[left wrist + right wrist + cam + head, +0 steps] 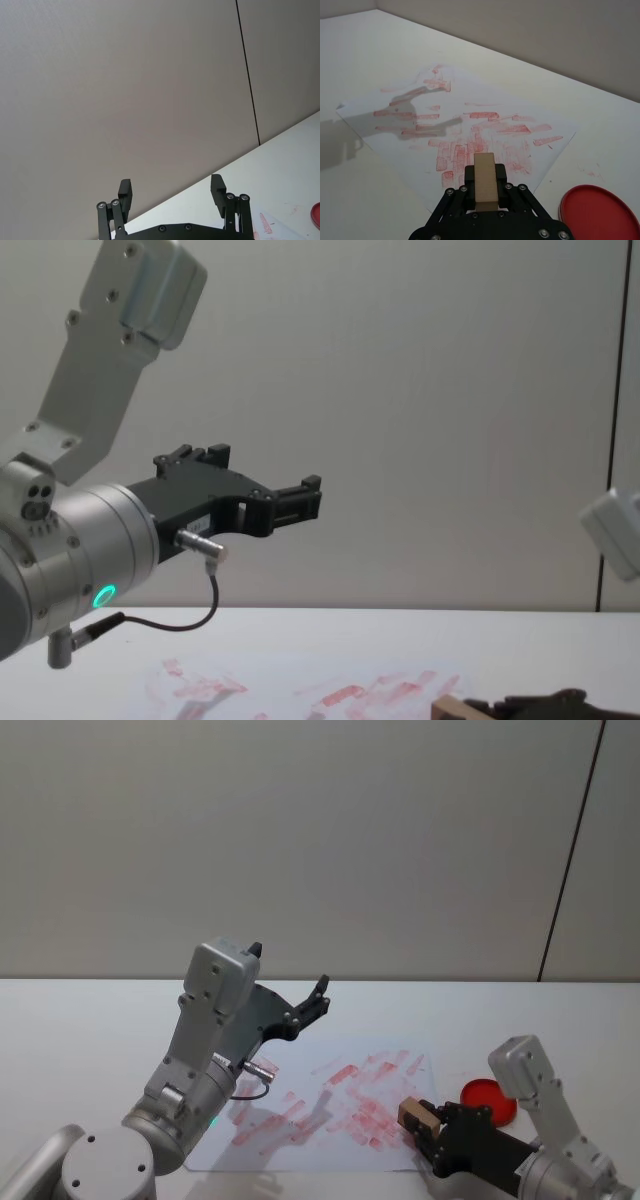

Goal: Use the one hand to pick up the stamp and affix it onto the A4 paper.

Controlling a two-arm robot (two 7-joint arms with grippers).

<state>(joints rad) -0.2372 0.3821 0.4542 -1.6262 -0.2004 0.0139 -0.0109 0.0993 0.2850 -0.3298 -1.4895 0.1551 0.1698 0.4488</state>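
Observation:
The stamp [485, 180], a light-tan wooden block, sits clamped between the fingers of my right gripper [485, 175], which is shut on it. It hovers over the near right corner of the A4 paper [460, 120], a white sheet covered in red prints. In the head view the stamp [418, 1113] and right gripper [422, 1120] are at the paper's [330, 1105] lower right edge. The chest view catches the stamp [455, 709] at its bottom edge. My left gripper [322, 992] is raised above the table, open and holding nothing, also seen as the left gripper [171, 192] against the wall.
A round red ink pad [490, 1100] lies on the white table just right of the paper, close to my right arm; the same ink pad [597, 212] appears in the right wrist view. A grey wall stands behind the table.

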